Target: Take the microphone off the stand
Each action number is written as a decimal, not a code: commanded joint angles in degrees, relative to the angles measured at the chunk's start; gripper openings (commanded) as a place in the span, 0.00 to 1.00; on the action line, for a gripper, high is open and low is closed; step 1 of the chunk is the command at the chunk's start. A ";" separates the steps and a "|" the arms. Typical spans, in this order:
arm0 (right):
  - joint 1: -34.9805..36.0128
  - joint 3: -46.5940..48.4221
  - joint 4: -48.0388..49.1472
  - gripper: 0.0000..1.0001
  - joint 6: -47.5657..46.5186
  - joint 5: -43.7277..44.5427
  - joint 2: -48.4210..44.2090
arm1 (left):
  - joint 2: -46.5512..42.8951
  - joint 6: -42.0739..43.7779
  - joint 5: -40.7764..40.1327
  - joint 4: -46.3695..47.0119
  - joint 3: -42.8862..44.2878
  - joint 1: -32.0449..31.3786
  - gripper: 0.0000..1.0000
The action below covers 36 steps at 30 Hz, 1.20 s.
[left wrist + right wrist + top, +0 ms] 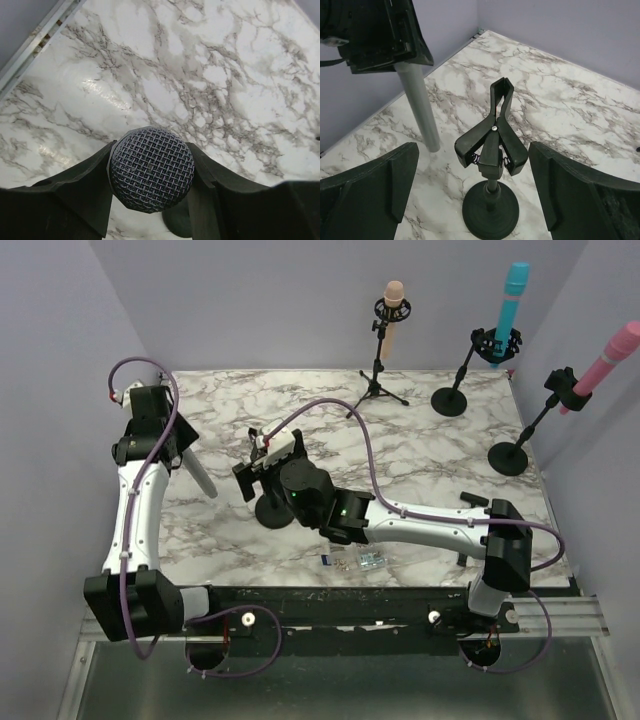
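Worktop [420, 450]: white marble pattern with grey veins; a glossy patch of light shows left of centre in the left wrist view.
Room: pale lilac walls close in the worktop on the left, back and right. A metal rail [37, 42] runs along the foot of the wall, upper left of the left wrist view.
Microphone [151, 169]: off the stand, at the left of the overhead view. Its grey handle slants down towards the worktop. Whether the tip touches the surface I cannot tell.
Left jaws: clamped on the microphone, one on each side just under the mesh head.
Stand [490, 150]: centre of the overhead view, upright on its round black base, with an empty spring clip.
Right jaws: wide apart, one on each side of the stand, touching nothing.
Upper right of the overhead view: three more stands, each holding a microphone: a beige one [393, 302] on a tripod, and a blue one [512, 300] and a pink one [610, 355] on round bases.
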 commanded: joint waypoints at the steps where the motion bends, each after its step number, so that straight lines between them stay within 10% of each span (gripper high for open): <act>1: 0.16 3.50 -5.99 1.00 -0.27 -2.95 -1.87 | 5.55 -8.80 9.11 8.24 6.60 4.95 0.00; 11: 0.21 -3.24 -13.09 1.00 4.87 -2.46 -17.41 | 30.58 -26.28 34.99 15.38 13.29 15.16 0.00; 36: 0.21 -34.97 -31.28 1.00 24.99 -1.79 -53.69 | 48.31 -39.61 29.45 11.36 18.63 18.42 0.08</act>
